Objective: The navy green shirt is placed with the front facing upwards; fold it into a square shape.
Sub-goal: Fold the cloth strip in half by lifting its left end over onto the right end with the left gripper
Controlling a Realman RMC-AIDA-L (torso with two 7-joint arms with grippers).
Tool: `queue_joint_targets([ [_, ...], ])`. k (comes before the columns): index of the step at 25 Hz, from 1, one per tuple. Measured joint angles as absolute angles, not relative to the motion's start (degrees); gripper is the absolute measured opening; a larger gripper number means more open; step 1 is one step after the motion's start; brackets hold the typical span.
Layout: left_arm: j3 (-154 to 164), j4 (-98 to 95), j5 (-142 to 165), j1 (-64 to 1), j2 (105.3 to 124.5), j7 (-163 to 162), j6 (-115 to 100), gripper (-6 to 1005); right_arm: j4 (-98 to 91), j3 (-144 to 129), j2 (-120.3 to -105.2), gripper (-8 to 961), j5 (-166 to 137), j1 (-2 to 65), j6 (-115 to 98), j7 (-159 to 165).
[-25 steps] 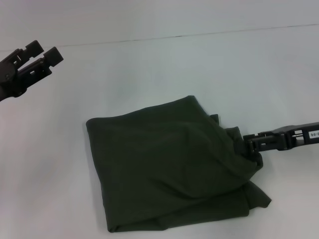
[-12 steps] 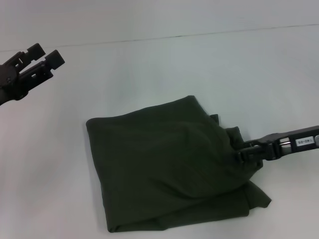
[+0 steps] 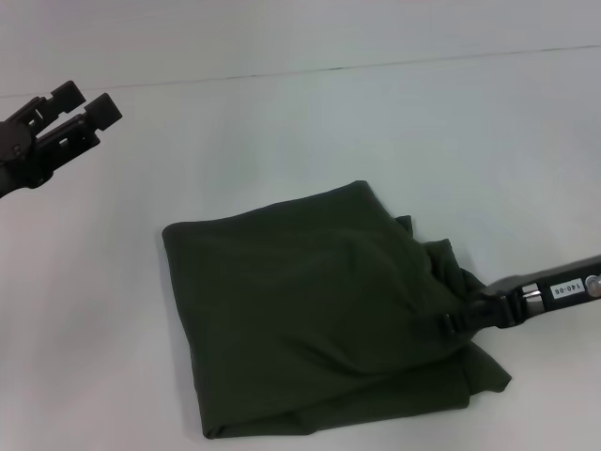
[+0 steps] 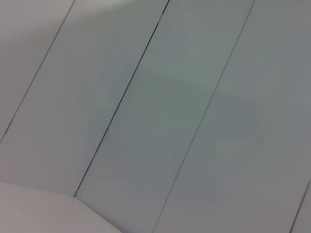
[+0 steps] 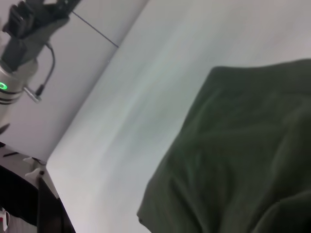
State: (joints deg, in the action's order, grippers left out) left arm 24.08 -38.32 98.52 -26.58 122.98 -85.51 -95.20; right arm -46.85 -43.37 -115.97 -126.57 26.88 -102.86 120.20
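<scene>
The navy green shirt (image 3: 310, 310) lies folded into a rough square on the white table, plain green side up, with a loose layer sticking out at its near right corner. It covers the lower right part of the right wrist view as rumpled dark cloth (image 5: 238, 160). My right gripper (image 3: 457, 321) comes in from the right, its tip against the shirt's bunched right edge. My left gripper (image 3: 89, 101) hangs open and empty above the table at the far left, well away from the shirt. The left wrist view holds only pale panels.
The white table (image 3: 310, 132) extends behind and to the left of the shirt. Its far edge meets a pale wall (image 3: 300, 33). The right wrist view shows the left arm (image 5: 19, 53) and the table's edge (image 5: 48, 165) with dark floor beyond.
My right gripper has slid along the shirt's right edge toward the near side and rolled its wrist. The shirt has hardly shifted. The left gripper dipped slightly and then stayed still.
</scene>
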Motion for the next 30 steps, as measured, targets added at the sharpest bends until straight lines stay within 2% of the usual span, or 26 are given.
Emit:
queue_joint_targets([
  [11,24.08,-37.77,98.14,-26.63,123.1,-85.46,-95.16,908,-47.46,-42.8,-114.47,409,-128.67,24.9,-104.9,119.94],
  [18,24.08,-37.02,97.85,-26.86,123.13,-85.07,-94.99,907,-47.33,-41.07,-114.01,153,-128.43,24.98,-111.1,117.39],
  [22,24.38,-36.85,97.83,-26.89,123.14,-84.78,-94.84,906,-46.57,-39.27,-113.12,16,-129.22,24.53,-111.45,116.93],
  [26,24.95,-36.83,98.17,-26.89,123.14,-84.74,-95.15,905,-44.59,-38.91,-112.39,17,-129.62,24.4,-110.14,116.78],
  [30,26.46,-37.03,99.37,-26.89,122.98,-85.03,-95.49,905,-43.69,-39.26,-112.6,17,-131.7,24.91,-108.43,116.71],
])
